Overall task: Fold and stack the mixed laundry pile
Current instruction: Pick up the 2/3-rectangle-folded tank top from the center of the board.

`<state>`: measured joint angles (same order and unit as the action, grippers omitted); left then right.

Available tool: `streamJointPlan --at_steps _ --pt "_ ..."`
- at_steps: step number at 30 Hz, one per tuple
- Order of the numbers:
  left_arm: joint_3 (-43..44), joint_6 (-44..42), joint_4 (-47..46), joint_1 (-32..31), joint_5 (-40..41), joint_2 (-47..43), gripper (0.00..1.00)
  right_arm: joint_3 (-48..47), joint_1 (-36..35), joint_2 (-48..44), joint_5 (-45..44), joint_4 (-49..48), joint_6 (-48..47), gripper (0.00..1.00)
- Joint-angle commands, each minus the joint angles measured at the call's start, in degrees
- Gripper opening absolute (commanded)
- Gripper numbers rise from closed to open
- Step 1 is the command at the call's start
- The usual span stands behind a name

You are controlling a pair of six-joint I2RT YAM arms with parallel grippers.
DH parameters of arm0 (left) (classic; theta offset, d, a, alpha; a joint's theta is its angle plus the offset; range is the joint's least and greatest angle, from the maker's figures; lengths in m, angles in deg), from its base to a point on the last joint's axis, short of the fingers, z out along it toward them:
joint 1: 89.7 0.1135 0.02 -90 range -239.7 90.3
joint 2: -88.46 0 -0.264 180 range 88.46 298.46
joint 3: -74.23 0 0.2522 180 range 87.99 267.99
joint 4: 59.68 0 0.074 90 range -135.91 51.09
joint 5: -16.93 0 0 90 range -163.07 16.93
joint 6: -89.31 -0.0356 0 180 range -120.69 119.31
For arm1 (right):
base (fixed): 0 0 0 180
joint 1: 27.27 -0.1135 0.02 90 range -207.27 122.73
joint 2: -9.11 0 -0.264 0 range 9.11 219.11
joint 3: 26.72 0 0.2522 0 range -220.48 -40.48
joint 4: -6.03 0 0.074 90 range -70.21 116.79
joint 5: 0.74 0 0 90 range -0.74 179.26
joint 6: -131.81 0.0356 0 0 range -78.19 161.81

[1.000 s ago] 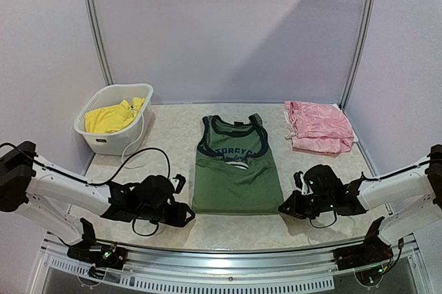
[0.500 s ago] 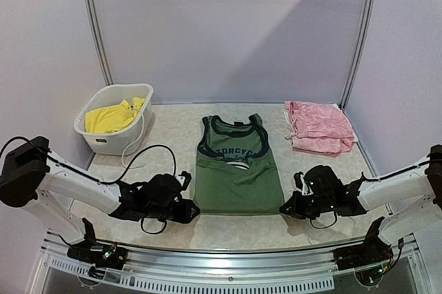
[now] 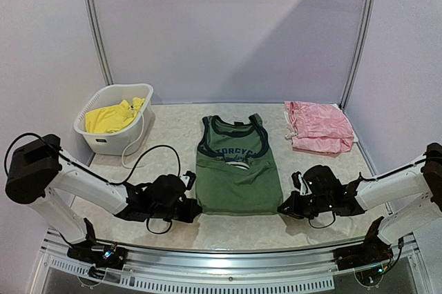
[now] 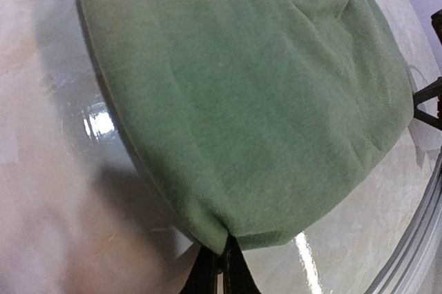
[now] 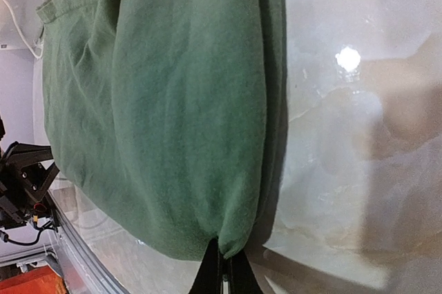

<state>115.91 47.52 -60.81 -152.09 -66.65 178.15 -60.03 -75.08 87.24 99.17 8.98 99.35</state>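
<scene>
Because each near corner of the olive-green tank top's folded edge is pinched, the next fold seems in hand: the left gripper (image 4: 222, 266) and right gripper (image 5: 223, 265) are both clamped on it, the garment lying flat on the desk (image 3: 173, 132) ahead of and between them. Next, both likely must lift together, carrying the folded edge toward the straps.

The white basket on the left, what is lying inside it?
A crumpled yellow garment lies inside the white basket. Whether anything lies under it cannot be seen, because the fabric covers the bottom.
</scene>
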Motion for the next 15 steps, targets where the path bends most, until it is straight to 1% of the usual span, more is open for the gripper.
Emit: streamJointPlan --at_steps 1,7,15 --pt "-0.9 -0.3 1.5 -0.8 -2.0 1.6 0.00 -0.8 0.2 0.6 1.9 3.3 -1.8 0.00" --pt "-2.0 -0.2 4.4 -2.2 -1.7 -1.9 0.00 -1.3 -0.7 -2.2 1.9 7.1 -2.5 0.00" --pt "-3.8 1.8 7.7 -5.4 -0.2 -5.7 0.00 -1.8 -5.4 -5.3 -1.2 10.7 -0.7 0.00"
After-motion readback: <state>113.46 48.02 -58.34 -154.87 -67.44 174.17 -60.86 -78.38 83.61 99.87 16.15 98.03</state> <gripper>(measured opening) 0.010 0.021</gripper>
